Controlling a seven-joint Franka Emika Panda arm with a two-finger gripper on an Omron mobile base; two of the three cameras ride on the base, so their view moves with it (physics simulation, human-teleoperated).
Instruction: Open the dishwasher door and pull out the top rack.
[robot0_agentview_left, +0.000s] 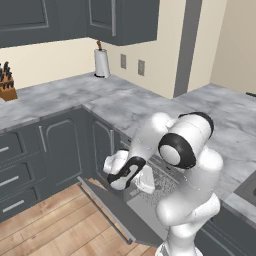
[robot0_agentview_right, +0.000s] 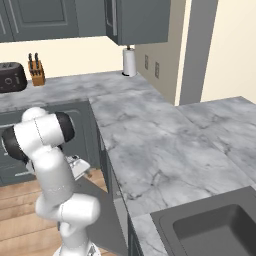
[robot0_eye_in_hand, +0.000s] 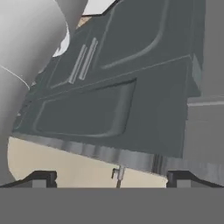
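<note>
Already done: the dishwasher door (robot0_agentview_left: 107, 210) is lying swung down, nearly flat over the wooden floor (robot0_agentview_left: 55, 225), its bar handle at the outer edge.
Left to do: the top rack (robot0_agentview_left: 162, 187) is sitting mostly inside the opening under the countertop (robot0_agentview_left: 130, 107); judging by that, the pull-out is not yet done.
End effector: the end effector (robot0_agentview_left: 121, 176) is hanging just above the open door, in front of the rack, with its fingers spread wide apart and gripping nothing.
Rack position: it is showing as a light grey grid behind the wrist, partly hidden by the arm; whether it is sliding out at all I cannot tell.
Count, task things: one door, one rack in sight.
Count, others: one paper towel roll (robot0_agentview_left: 102, 62), one knife block (robot0_agentview_left: 6, 85), one toaster (robot0_agentview_right: 11, 76), one sink (robot0_agentview_right: 215, 227).
</note>
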